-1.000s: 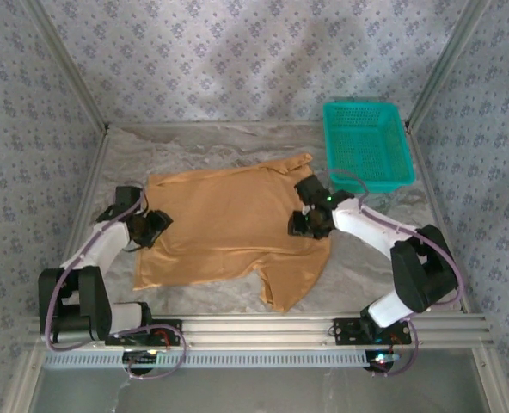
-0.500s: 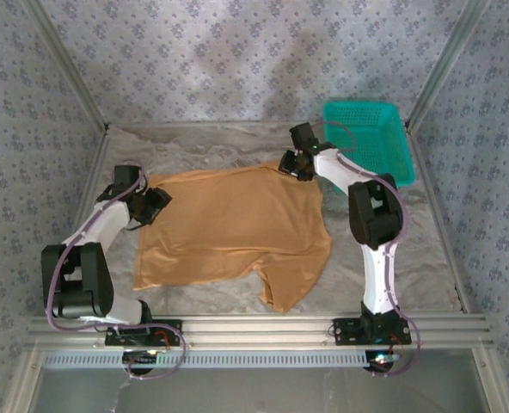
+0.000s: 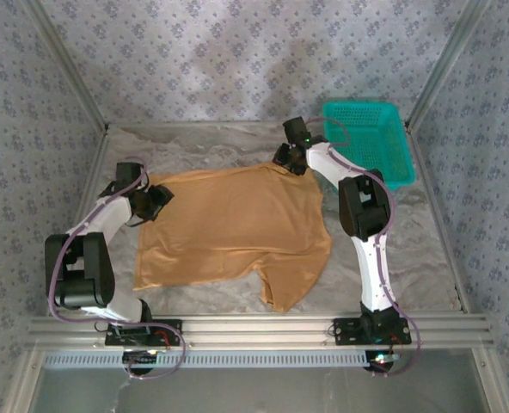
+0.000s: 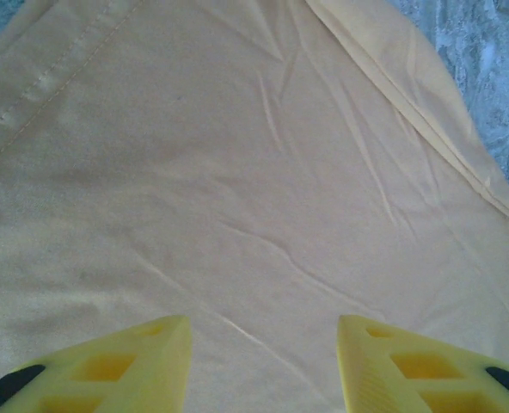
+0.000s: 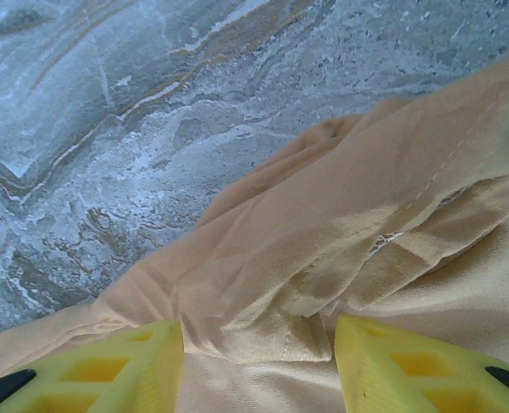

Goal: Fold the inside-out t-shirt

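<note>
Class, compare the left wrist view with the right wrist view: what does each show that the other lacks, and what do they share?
Left wrist view: the t-shirt lying flat and lightly creased, with a straight stitched seam at upper left, under the left tool. Right wrist view: a bunched, folded-over shirt edge ahead of the right tool, beside a wide stretch of marbled table. Shared: tan-orange cloth and a pair of yellow fingers standing apart.
</note>
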`<state>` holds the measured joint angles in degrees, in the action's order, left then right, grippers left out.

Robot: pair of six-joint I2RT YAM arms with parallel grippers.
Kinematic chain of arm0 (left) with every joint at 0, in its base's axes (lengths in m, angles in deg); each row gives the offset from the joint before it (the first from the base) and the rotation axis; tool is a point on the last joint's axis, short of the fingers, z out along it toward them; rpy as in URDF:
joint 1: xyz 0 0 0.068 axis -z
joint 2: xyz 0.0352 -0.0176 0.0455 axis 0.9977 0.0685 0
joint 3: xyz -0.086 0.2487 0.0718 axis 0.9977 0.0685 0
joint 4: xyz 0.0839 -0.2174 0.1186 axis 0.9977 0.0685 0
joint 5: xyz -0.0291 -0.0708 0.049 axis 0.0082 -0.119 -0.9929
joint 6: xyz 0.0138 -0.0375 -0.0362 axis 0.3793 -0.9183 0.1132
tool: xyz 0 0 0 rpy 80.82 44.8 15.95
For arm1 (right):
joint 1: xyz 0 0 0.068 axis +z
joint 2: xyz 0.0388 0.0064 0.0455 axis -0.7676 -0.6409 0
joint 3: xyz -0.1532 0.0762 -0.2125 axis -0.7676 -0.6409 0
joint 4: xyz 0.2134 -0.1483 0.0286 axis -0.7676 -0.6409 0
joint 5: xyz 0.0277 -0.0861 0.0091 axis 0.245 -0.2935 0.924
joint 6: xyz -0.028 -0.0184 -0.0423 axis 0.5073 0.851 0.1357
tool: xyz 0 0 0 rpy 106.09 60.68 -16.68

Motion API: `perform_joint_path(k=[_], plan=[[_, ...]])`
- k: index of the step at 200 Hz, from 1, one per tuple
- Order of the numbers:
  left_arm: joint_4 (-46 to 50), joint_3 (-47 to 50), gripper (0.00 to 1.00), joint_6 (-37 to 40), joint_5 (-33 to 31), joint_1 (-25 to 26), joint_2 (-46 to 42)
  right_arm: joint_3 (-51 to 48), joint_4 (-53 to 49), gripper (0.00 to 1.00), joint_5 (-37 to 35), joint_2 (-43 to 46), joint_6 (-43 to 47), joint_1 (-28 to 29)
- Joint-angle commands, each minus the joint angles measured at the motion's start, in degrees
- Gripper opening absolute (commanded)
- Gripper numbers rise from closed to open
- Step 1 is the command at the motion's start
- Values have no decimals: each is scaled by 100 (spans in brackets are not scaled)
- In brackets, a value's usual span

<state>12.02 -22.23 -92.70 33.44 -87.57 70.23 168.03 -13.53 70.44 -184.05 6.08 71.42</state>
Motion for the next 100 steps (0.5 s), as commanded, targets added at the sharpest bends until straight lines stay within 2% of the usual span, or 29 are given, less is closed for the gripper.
perform_joint_path(k=[1,25,35,46,59,74,80,100], plan=[[-37,-172,48,65,66,-3,51,138,-332,54,-88,-130,-193,53],[-91,-143,47,34,98,-1,108,117,-255,54,-88,-207,-259,53],[-90,-150,47,34,111,-7,126,160,-232,51,-93,-267,-292,46],[-91,-141,46,43,117,-8,140,212,-203,42,-80,-327,-307,38],[-81,-141,46,64,104,-4,126,300,-215,20,-80,-382,-316,36],[-89,-118,46,67,87,-9,102,369,-218,3,-64,-332,-358,34],[-90,-115,46,62,86,-11,101,394,-190,0,-27,-303,-367,37],[-115,-105,46,69,79,-9,115,654,-79,0,70,-213,-361,30]])
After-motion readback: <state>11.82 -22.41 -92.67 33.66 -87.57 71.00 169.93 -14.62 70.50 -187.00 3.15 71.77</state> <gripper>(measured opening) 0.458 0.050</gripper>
